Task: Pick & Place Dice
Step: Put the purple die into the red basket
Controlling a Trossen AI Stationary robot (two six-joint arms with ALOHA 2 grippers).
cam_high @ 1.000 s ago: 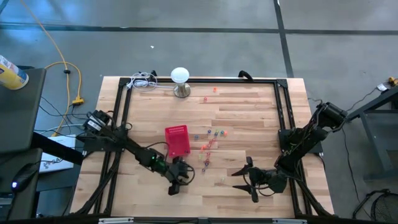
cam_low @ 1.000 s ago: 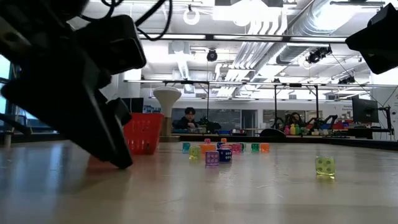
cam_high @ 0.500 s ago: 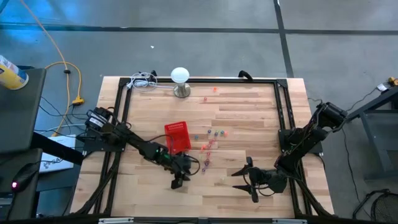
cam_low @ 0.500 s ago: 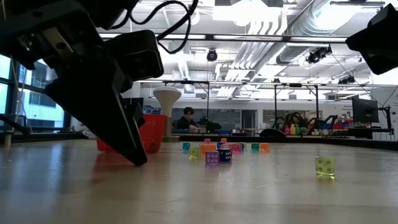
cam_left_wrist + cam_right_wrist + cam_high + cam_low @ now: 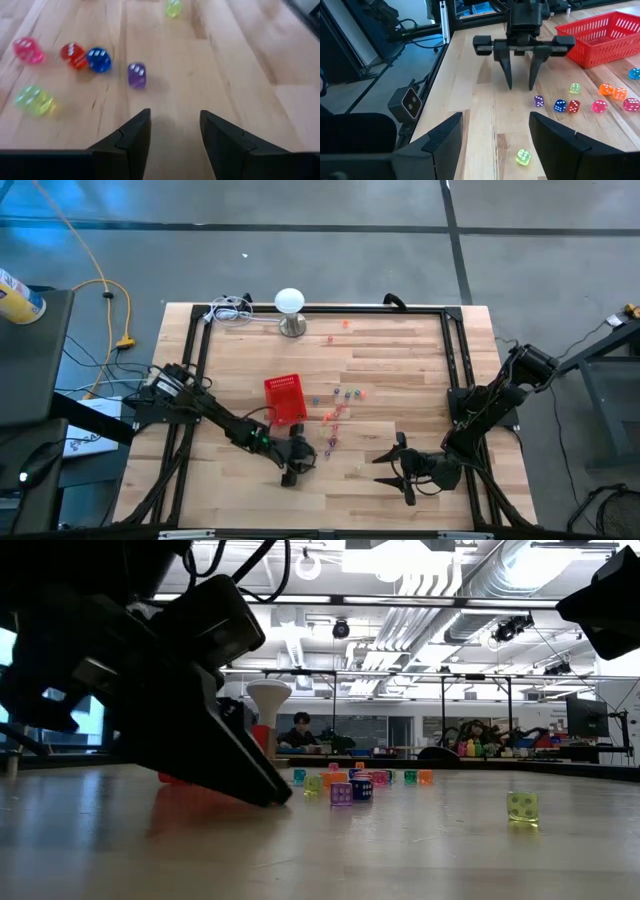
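Several tiny dice (image 5: 335,418) in purple, blue, red, pink, orange and green lie scattered on the wooden table right of the red mesh basket (image 5: 285,400). My left gripper (image 5: 300,460) stands open, low over the table just short of the nearest dice. A purple die (image 5: 136,75) lies ahead of its fingers (image 5: 135,135), with a blue one (image 5: 99,59) and a red one (image 5: 73,54) beyond it. My right gripper (image 5: 392,472) waits open near the table's right front. A lime die (image 5: 522,157) lies just ahead of it.
A white lamp-like stand (image 5: 289,305) and a coil of cable (image 5: 232,310) sit at the table's far edge. A black frame (image 5: 455,360) borders the table. Two stray dice (image 5: 338,330) lie at the far side. Bare wood lies in front of the dice.
My left gripper has gone toward the table's right, closer to the dice, tipping further downward and rolling about its axis. Its fingers stay open. In the low view it now hides most of the red basket.
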